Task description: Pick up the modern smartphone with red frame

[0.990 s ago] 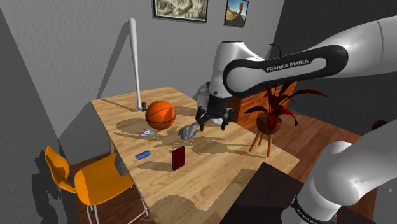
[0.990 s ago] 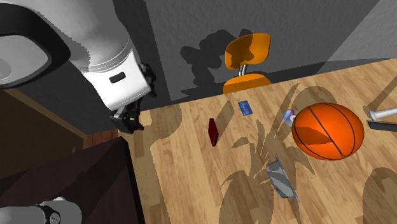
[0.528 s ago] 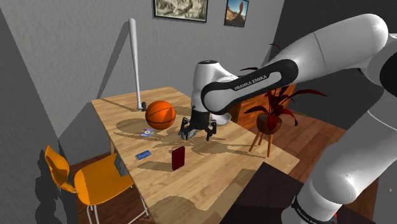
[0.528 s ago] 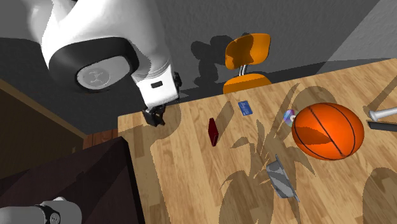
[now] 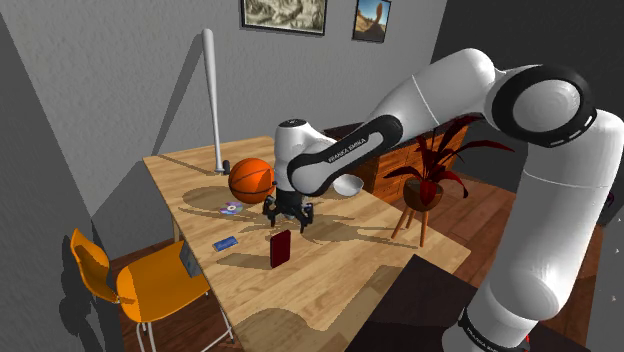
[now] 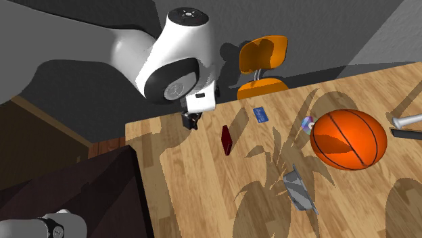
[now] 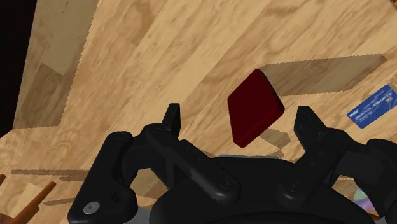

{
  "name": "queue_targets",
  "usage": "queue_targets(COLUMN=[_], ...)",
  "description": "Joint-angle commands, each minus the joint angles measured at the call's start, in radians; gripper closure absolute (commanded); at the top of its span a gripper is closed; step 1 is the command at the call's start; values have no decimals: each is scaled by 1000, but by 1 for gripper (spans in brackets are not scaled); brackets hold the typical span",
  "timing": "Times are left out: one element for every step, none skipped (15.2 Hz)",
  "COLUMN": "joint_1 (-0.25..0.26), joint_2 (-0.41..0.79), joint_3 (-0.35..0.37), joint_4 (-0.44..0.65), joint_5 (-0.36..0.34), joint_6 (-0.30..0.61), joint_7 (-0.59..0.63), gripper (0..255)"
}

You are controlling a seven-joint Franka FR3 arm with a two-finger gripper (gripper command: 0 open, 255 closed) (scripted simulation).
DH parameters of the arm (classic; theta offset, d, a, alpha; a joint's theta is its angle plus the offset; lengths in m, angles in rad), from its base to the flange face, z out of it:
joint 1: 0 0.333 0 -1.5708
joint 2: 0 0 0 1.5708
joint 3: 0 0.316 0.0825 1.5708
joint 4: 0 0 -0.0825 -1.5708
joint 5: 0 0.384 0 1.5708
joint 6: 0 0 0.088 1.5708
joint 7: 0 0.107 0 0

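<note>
The claw (image 7: 240, 121) is seen wide open, its two black fingers (image 7: 172, 118) set well apart, with nothing held and nothing touched. Just beyond the fingertips, within the gap but nearer one finger than the other, the dark red smartphone (image 7: 255, 106) is found on the wooden table (image 7: 159, 51), clear of both fingers. In the shoulder view the smartphone (image 5: 281, 249) is shown standing roughly upright on a short edge, so its long axis is judged to run up from the tabletop rather than along it, its top end pointing upward, with the claw (image 5: 288, 212) hanging above and a little to one side of it. In the wrist view one broad face is turned toward the claw, and its edges are seen slantwise to the line joining the fingertips. The coming move is therefore judged to turn on the claw being centred over the top end and rotated until the thin slab can be closed on across its faces. Farther out past the smartphone, a blue card (image 7: 373, 107) is laid flat, and a basketball (image 5: 252, 180) is set well apart.
</note>
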Motion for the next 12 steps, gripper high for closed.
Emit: queue_targets(joint_1=[16, 25, 36, 46, 57, 68, 77, 87, 90, 92, 94, 96], joint_2=[81, 123, 164, 204, 244, 283, 322, 361, 371, 380, 389, 398], joint_3=[-16, -28, -40, -53, -67, -80, -93, -107, -110, -113, -116, -118], joint_4=[53, 84, 117, 150, 185, 220, 256, 294, 303, 303, 302, 302], joint_5=[-44, -63, -79, -93, -105, -115, -124, -130, -130, -134, -138, -141], joint_6=[15, 18, 21, 23, 24, 24, 23, 21, 20, 30, 39, 48], joint_7=[85, 121, 156, 188, 218, 246, 273, 298, 304, 306, 309, 311], gripper=[0, 0, 0, 0, 0, 0, 0, 0, 0, 0, 0, 0])
